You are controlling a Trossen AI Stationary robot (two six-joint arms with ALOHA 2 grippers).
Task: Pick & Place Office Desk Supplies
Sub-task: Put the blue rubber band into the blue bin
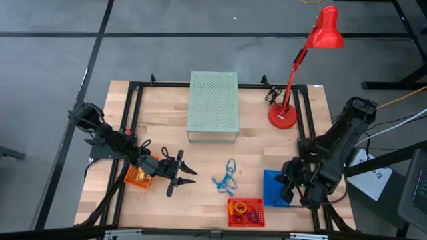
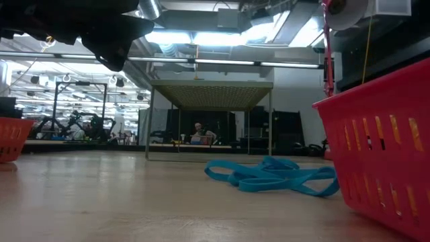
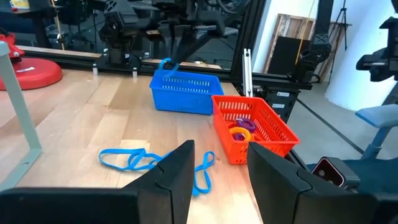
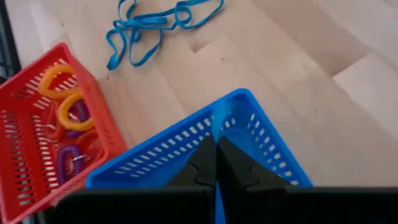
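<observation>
Wooden table [image 1: 253,167], blue loops [image 1: 225,176], three baskets, lamp, perhaps mesh box

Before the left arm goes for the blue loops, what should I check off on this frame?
1. Left gripper open: ok.
2. Blue loops lying free on the table, nothing on them: ok.
3. Left gripper already at the loops: not ok, it stands apart beside the orange basket.
4. Right gripper out of the way: ok, shut over the blue basket.
5. Red basket holds ring clips: ok.

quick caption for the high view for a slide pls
Left gripper open beside the orange basket, blue loops loose mid-table, right gripper over the blue basket.
</observation>
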